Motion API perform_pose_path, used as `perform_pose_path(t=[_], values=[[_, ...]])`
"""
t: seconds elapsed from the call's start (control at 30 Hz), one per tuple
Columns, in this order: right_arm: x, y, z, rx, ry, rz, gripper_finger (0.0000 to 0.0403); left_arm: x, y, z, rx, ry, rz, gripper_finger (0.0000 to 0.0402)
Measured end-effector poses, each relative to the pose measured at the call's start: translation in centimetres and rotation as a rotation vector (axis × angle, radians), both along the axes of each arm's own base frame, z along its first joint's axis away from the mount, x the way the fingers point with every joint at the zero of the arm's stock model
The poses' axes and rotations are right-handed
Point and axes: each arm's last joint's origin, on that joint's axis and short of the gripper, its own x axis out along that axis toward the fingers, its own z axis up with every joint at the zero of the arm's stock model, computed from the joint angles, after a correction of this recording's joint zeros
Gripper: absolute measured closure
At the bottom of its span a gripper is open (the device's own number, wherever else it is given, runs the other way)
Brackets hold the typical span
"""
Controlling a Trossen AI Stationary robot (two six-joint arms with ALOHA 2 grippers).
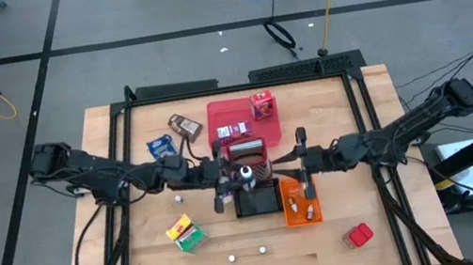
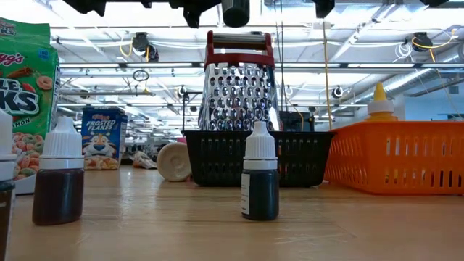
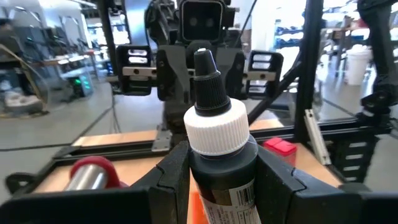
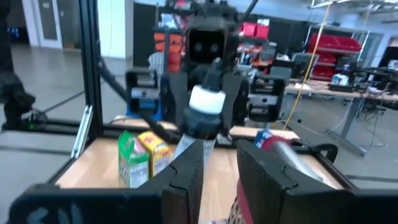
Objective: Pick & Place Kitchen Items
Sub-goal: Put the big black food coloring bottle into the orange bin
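High view: a red tray with packages on it lies behind both end effectors, which meet mid-table above the black wire basket (image 1: 257, 201). Left end effector (image 3: 221, 171) grips a dark white-capped dropper bottle (image 3: 217, 146); right end effector (image 4: 217, 165) stands narrowly parted, facing it, holding nothing visible.

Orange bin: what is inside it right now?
The high view shows two small white-capped bottles lying in the orange bin. The low view adds a yellow nozzle tip above its rim; the wall hides the rest.
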Motion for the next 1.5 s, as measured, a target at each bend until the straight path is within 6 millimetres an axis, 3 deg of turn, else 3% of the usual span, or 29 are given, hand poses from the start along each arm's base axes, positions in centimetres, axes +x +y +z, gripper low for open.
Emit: perform_pose_path(t=[0.27, 0.73, 1.17, 1.5], values=[[0.3, -0.5, 0.5, 0.04, -0.066, 0.046, 0.0314, 0.0, -0.2, -0.1, 0.033, -0.008, 0.045, 0.0279], [2.5, -1.5, -0.9, 0.065, -0.106, 0.066, 0.0313, 0.7, -0.1, -0.9, 0.046, -0.004, 0.052, 0.0279], [4.5, -1.8, -1.0, 0.085, -0.107, 0.069, 0.0224, 0.7, 0.0, -1.0, 0.055, 0.007, 0.069, 0.0279], [6.8, -1.6, -1.5, 0.082, -0.078, 0.062, 0.0208, 0.7, 0.0, -1.2, 0.063, 0.02, 0.075, 0.0279]])
